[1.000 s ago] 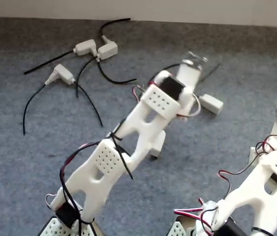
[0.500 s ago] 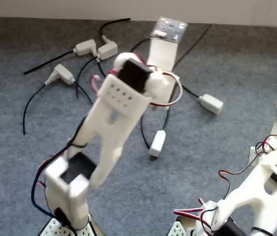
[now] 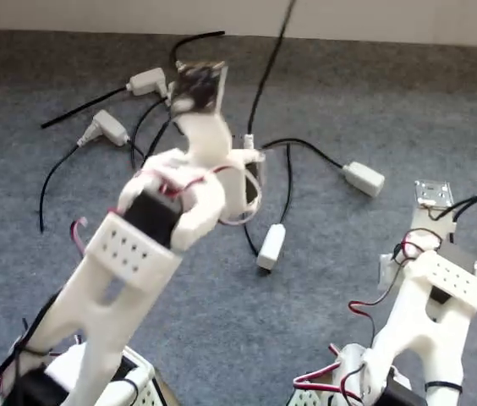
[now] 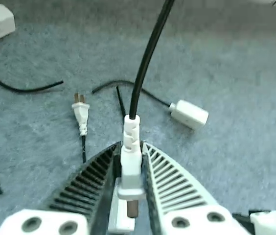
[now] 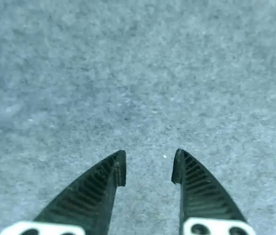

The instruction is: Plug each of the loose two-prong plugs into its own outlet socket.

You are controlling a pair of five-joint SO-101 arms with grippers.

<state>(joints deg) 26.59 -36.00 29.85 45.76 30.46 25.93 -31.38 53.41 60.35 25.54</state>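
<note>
So, biggest stuff first: the grey tabletop (image 3: pixel 408 101) has black cords all over it. The left arm (image 3: pixel 128 254) is stretched out toward the far middle and the right arm (image 3: pixel 429 296) sits at the near right. The left gripper (image 4: pixel 129 149) is clamped on a white two-prong plug (image 4: pixel 131 164), and everything turns on how that plug sits. Its long axis runs in line with the gripper. The black cord (image 4: pixel 148 54) leaves from the end past the fingertips and climbs up off the tabletop, while what looks like a prong (image 4: pixel 130 208) points back toward the wrist. So I'd say the business end faces away from any socket right now. The white socket block (image 3: pixel 363 178) lies on the tabletop to the right of the held plug, well apart from it. It slants from far-left to near-right, and its own cord comes in from the left. A second white block (image 3: pixel 271 245) lies nearer, close by the left arm's wrist. From the high view the right arm looks closer to that right-hand socket than the left one does, and the right gripper (image 5: pixel 149 161) is partly open over bare tabletop with nothing in it. My guess is the plug needs turning around, or a handover, before the prongs can meet a socket face. Another loose plug (image 4: pixel 80 111) lies flat past the left gripper, prongs pointing away from it.
</note>
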